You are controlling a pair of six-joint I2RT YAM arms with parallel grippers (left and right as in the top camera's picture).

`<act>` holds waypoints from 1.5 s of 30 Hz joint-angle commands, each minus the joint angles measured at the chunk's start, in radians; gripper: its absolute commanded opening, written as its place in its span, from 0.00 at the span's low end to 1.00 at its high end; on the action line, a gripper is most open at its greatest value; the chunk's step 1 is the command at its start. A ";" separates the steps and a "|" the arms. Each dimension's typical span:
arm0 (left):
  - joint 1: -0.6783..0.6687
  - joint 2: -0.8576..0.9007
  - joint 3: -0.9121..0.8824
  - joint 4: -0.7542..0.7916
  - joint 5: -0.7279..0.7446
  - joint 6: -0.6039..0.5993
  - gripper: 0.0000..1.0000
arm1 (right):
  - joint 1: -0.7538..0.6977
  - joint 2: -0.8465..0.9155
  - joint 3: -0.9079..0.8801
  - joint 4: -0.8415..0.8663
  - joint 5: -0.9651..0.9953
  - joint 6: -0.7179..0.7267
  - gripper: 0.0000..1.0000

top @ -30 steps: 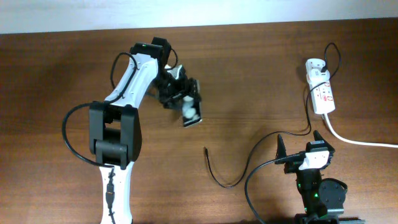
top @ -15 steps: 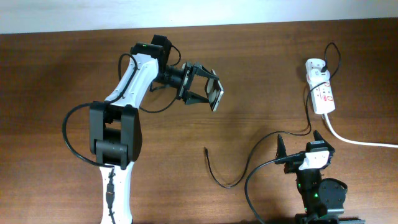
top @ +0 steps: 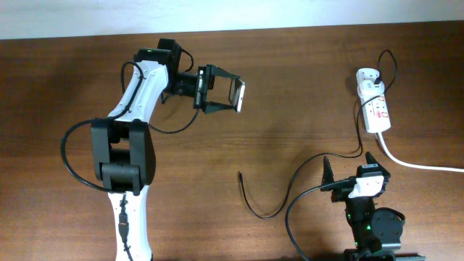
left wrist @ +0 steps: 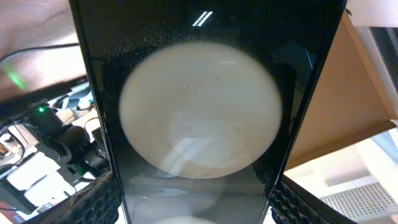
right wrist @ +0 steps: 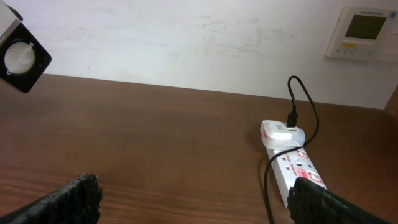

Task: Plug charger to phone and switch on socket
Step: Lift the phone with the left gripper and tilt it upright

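My left gripper [top: 229, 94] is shut on the phone [top: 237, 94] and holds it in the air above the far middle of the table, turned on edge. In the left wrist view the phone [left wrist: 199, 93] fills the frame, glossy black with a large white round spot, between my fingers [left wrist: 93, 205]. The charger's thin black cable [top: 268, 215] lies on the table, with its connector tip [top: 240, 174] free. It runs to the white adapter [top: 367, 76] in the socket [top: 377, 109] at the far right. My right gripper [top: 349, 168] is open and empty at the near right.
A thick white cord [top: 417, 164] leaves the socket to the right. In the right wrist view the socket [right wrist: 298, 171] and adapter [right wrist: 281, 132] lie ahead on the right. A wall panel [right wrist: 364, 31] is behind. A black face with a white spot [right wrist: 22, 57] hangs upper left.
My left gripper has lifted the phone off the table, swung it up and to the right, and turned it on edge. The right arm and the cable have not moved.
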 commanded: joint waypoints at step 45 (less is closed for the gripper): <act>0.014 0.005 0.029 0.001 -0.019 0.177 0.00 | 0.010 -0.006 -0.005 -0.007 0.012 0.000 0.99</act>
